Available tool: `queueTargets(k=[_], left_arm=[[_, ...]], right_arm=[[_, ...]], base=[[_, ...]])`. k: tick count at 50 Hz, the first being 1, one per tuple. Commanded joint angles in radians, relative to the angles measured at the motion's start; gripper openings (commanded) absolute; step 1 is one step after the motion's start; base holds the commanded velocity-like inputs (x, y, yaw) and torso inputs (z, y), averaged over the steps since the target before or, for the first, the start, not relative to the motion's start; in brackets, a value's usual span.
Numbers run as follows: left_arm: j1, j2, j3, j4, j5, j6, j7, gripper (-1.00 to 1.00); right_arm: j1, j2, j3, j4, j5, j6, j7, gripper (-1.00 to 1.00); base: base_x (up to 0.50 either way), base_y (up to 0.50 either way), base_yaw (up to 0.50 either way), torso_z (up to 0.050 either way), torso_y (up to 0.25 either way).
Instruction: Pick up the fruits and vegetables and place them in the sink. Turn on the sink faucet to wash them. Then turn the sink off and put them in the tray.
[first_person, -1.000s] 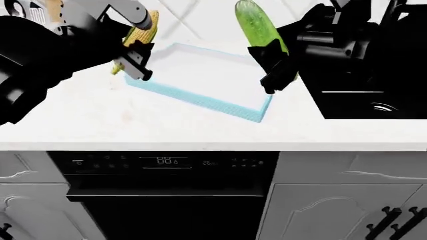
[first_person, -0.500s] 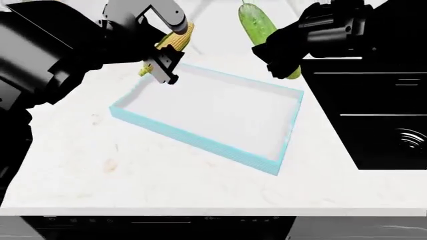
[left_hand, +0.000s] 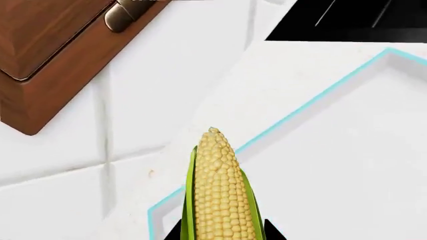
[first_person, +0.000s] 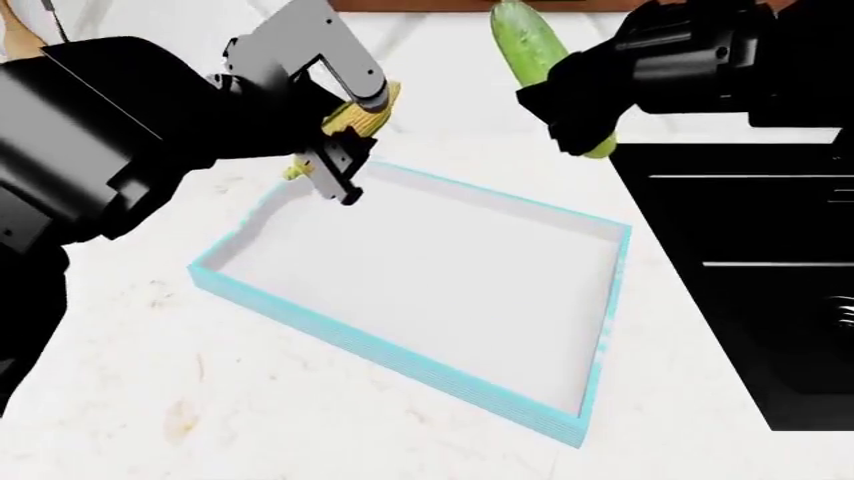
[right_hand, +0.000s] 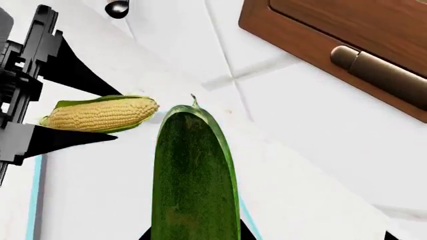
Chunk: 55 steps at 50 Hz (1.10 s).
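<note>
Corn and cucumber held in the air at the tray's far end.

Nearest in the head view, the tray (first_person: 400, 345) lies bare on the white counter (first_person: 120, 400), with the sink (first_person: 747, 260) beside it, cut off by the picture's edge. Beyond, the left claw (first_person: 344, 150) is closed on the corn (first_person: 363, 112), mostly hidden here; the left wrist view shows the cob's upper part above the tray's corner. The right claw (first_person: 577, 105) is clamped on the cucumber (first_person: 531, 45). The wrist views best show the brown cabinet (right_hand: 347, 45) behind.
</note>
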Motion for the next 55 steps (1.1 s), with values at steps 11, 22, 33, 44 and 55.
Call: queueTargets(k=[11,22,33,44,55], left_arm=[[0.153,0.033,0.054,0.076,-0.031,-0.014,-0.045,-1.00],[0.156,0.074,-0.037,0.001,-0.035,0.017,-0.128,1.00],[0.023,0.108,-0.200,-0.249,0.015,0.101,-0.266,1.00],[0.013,0.144,-0.346,-0.340,0.064,0.314,-0.480,1.00],[0.105,0.101,-0.466,-0.100,-0.032,0.255,-0.620,1.00]], right_arm=[[-0.017,0.041,0.059,-0.051,0.034,-0.021,0.074,-1.00],[-0.033,0.051,0.066,-0.074,0.055,-0.015,0.095,-1.00],[-0.053,0.077,0.075,-0.123,0.125,0.029,0.108,-1.00],[-0.143,0.064,0.038,-0.097,0.200,0.086,0.114,-1.00],[-0.160,-0.059,-0.114,0.078,0.037,0.066,-0.091,-1.00]], base=[[0.00,0.00,0.00,0.000,0.001],[0.00,0.00,0.00,0.001,0.000],[0.00,0.00,0.00,0.000,0.000],[0.00,0.00,0.00,0.000,0.001],[0.00,0.00,0.00,0.000,0.000]])
